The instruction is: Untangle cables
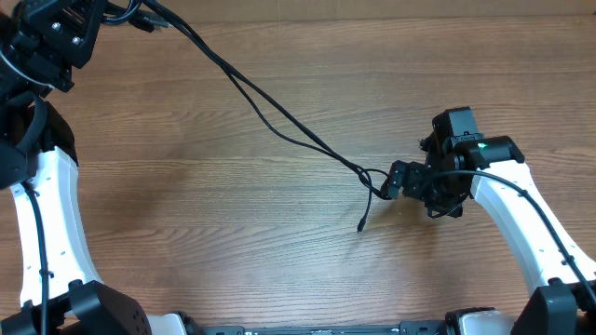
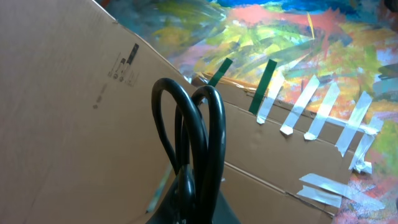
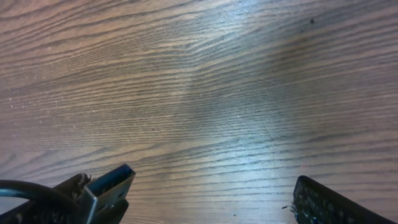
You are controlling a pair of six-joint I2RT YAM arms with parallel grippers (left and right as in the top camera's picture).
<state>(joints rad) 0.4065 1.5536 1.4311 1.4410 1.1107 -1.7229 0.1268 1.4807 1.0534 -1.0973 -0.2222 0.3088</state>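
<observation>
Right gripper gapes wide at the knot, a silver plug beside one finger. Cables run above the table to the left gripper, grip unclear, cardboard beyond.

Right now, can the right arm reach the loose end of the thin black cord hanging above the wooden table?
Probably yes. The right hand is open beside the knot of thin black cords, and the loose end hangs close by above the wooden table, with nothing between them.

Wood-grain table, matt; cables glossy blk plastic.
</observation>
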